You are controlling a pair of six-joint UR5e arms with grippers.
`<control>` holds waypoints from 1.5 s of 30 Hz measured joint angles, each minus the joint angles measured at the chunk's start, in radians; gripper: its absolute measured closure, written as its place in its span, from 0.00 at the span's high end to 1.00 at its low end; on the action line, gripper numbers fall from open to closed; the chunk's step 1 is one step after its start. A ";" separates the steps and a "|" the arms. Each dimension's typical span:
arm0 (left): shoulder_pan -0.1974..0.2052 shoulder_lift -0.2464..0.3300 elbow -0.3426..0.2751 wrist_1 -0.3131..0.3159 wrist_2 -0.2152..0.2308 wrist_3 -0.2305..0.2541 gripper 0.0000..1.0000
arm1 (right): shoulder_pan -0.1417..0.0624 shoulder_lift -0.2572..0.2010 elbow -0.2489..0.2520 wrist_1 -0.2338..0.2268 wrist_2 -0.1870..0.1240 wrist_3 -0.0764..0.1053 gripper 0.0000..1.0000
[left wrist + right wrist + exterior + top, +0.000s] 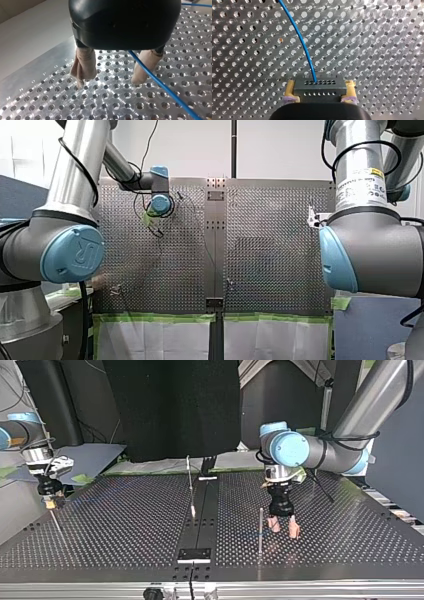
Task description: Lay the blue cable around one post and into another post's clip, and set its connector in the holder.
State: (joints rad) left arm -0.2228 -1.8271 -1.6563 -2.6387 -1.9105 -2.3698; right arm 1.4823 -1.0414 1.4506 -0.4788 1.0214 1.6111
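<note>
Evidently early yet, my right gripper [319, 92] pinches the dark grey block connector [319, 86] of the thin blue cable [302, 42] over the perforated metal table [374, 50], while my left gripper [110, 79] hangs open beside the cable, with routing round a slim metal post [260, 530], clipping and seating seemingly all left.

Robotics lab; perforated metal table [125, 525]; black curtain [170, 405]

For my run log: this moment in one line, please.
right gripper: shut on dark grey rectangular connector | thin blue cable: leaves connector | left gripper: open
</note>
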 joint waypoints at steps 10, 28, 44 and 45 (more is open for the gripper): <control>0.000 0.000 0.000 0.000 0.000 0.000 0.98 | -0.001 0.002 0.000 -0.006 0.010 -0.001 0.09; 0.001 0.000 0.000 0.000 -0.001 -0.003 0.98 | 0.000 0.002 0.000 -0.010 0.039 -0.005 0.78; 0.001 0.000 0.000 0.000 0.000 -0.003 0.98 | 0.012 0.002 0.000 -0.009 0.033 -0.007 0.99; 0.001 0.000 0.000 0.000 0.000 -0.003 0.98 | 0.012 0.002 0.000 -0.009 0.033 -0.007 0.99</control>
State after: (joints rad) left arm -0.2213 -1.8275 -1.6564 -2.6386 -1.9105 -2.3732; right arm 1.4946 -1.0391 1.4509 -0.4876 1.0542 1.6036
